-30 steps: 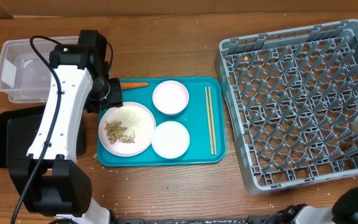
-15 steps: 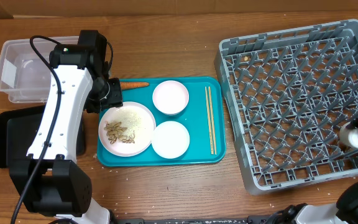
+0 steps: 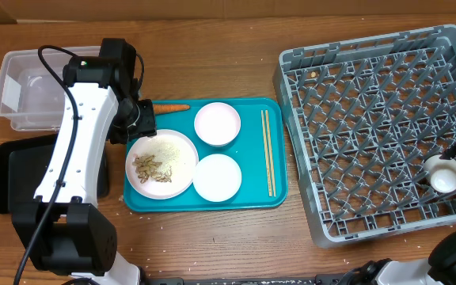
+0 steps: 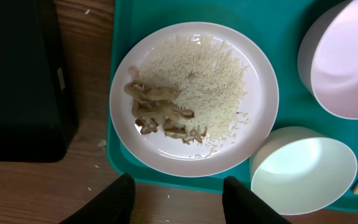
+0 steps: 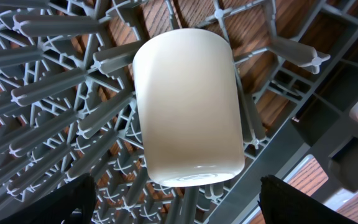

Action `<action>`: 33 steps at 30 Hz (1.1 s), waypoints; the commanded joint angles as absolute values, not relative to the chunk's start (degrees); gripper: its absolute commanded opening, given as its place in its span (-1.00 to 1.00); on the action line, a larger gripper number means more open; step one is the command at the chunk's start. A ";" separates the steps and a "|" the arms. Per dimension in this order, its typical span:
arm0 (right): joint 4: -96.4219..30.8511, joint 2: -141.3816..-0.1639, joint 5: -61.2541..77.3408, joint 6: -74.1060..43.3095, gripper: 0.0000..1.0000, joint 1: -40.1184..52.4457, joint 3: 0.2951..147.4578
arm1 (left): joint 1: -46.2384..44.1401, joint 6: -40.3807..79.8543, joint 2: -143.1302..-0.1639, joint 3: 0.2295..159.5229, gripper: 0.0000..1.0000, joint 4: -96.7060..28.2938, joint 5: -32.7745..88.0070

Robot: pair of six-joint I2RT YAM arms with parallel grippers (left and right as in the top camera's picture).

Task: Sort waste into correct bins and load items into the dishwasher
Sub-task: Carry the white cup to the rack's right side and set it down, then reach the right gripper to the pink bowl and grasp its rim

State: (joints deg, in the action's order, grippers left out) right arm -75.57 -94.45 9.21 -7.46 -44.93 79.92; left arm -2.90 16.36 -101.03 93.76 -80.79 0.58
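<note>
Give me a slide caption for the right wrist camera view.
Small white cup lying across the pegs of the grey dish rack, right gripper open around it.

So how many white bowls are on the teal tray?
2: the upper bowl at the teal tray's top centre, the lower bowl just below it. None seems hidden.

Overhead view: even, diffuse light from above. Shadows are soft and the table (image 3: pixel 212 237) reads warm. The white bowls (image 3: pixel 217 124) are near overexposure, with little surface detail. The grey rack (image 3: pixel 370 119) edges bow slightly toward the frame corner.

Left wrist view: the plate (image 4: pixel 263 118) is sharp and the rice grains (image 4: pixel 204 81) are resolved. The lower bowl (image 4: pixel 303 171) carries a bright glare patch. The left hand (image 4: pixel 178 199) fingers (image 4: pixel 107 202) are dark and blurred.

Right wrist view: the cup (image 5: pixel 188 106) is smoothly shaded and mildly soft. The right hand (image 5: pixel 173 186) fingers (image 5: pixel 36 202) are black and out of focus.
</note>
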 commanded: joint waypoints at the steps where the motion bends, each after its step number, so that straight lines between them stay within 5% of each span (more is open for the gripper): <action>1: -74.76 -94.54 13.17 -7.51 0.72 -45.01 79.79 | -3.03 16.95 -99.63 94.63 -0.03 -80.86 0.19; 14: -76.64 -90.00 35.14 0.69 0.63 -40.18 89.34 | -3.42 16.93 -99.63 94.63 0.00 -80.90 3.14; 23: -71.20 -85.25 36.45 3.44 0.68 -12.75 91.13 | -3.42 16.95 -99.63 94.63 0.05 -80.34 4.34; 27: -64.62 -87.96 26.55 2.98 0.62 5.41 91.02 | -3.42 16.95 -99.63 94.63 0.07 -80.36 4.34; 33: -57.08 -94.37 14.48 -2.28 0.61 19.88 91.02 | -3.42 16.95 -99.63 94.61 0.08 -80.27 4.32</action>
State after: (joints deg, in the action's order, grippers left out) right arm -59.46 -90.80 24.01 1.04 15.07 90.35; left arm -3.01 16.36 -101.03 93.76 -80.36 3.86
